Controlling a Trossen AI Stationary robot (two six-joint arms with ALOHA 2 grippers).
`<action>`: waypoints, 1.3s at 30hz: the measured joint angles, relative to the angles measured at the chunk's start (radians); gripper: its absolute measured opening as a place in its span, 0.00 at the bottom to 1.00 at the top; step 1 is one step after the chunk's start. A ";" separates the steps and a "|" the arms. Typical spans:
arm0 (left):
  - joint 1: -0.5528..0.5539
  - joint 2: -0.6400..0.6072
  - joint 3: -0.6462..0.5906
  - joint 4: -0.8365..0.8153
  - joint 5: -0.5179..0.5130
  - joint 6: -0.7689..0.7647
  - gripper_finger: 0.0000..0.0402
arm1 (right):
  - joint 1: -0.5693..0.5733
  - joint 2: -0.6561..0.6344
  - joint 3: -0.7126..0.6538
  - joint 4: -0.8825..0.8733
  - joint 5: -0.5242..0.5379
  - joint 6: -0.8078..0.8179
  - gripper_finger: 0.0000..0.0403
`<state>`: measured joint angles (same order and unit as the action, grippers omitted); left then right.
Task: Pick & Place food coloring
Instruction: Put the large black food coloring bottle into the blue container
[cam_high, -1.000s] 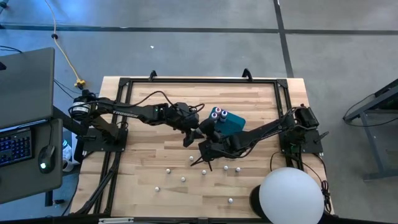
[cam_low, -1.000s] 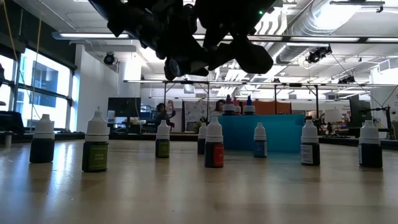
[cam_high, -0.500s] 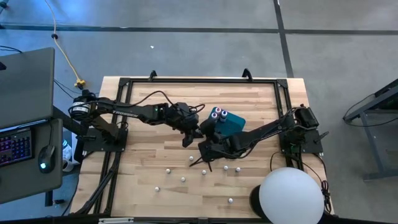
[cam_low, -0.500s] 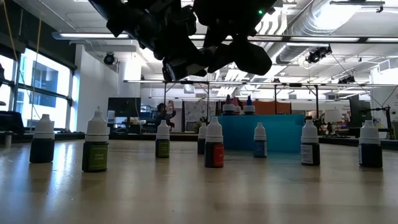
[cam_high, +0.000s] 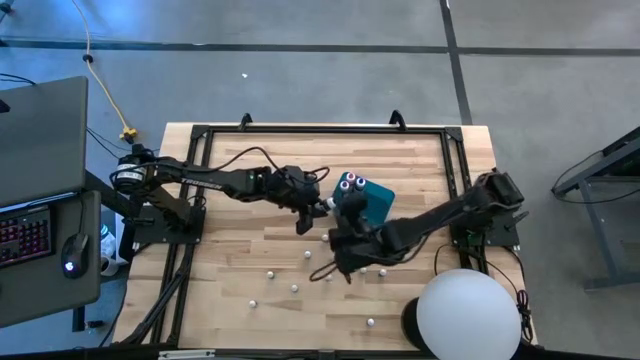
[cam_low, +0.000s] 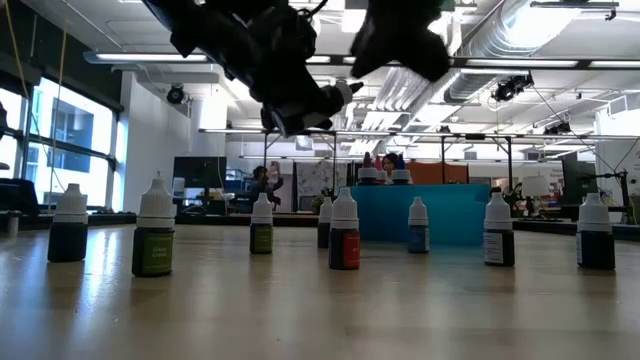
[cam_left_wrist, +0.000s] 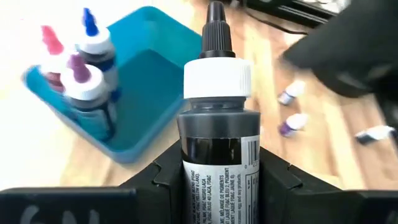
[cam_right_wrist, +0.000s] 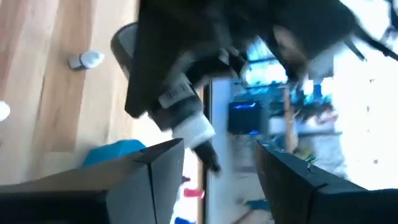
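High view: the left gripper (cam_high: 322, 207) hangs above the surface (cam_high: 230, 260) just beside the teal box (cam_high: 372, 203), where it was a second ago; the right gripper (cam_high: 345, 215) was already beside it and is now drawing away.
Low view: both arms are up in the air, the dark-topped bottle (cam_low: 318, 100) lying sideways in the left arm's fingers; the row of bottles on the surface has not moved.
Left wrist view: the left fingers (cam_left_wrist: 278, 180) are clenched on the dark-topped bottle, one each side of its body, cap pointing towards the box with three bottles (cam_left_wrist: 79, 81) standing in it.
Right wrist view: the right fingers (cam_right_wrist: 149, 180) are spread wide and hold nothing; the bottle's tip sits between them.
Change: the left fingers have tightened, the right ones have released.
Meaning: this looks like a handover just done; the bottle now belongs to the left arm, probably bound for the box.
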<state>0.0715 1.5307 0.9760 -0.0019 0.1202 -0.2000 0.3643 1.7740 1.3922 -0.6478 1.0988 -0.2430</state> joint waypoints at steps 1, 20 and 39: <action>0.000 0.000 0.000 0.002 -0.012 0.011 0.31 | 0.003 -0.018 0.000 -0.037 0.000 0.072 0.45; 0.000 0.000 0.000 0.078 -0.059 0.131 0.31 | -0.210 -0.125 0.000 -0.189 -0.307 0.367 0.36; -0.002 0.000 0.000 0.040 -0.045 0.150 0.31 | -0.268 -0.369 -0.231 0.089 -0.769 0.190 0.36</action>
<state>0.0700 1.5307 0.9756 0.0380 0.0754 -0.0503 0.0958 1.4054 1.1609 -0.5591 0.3303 -0.0531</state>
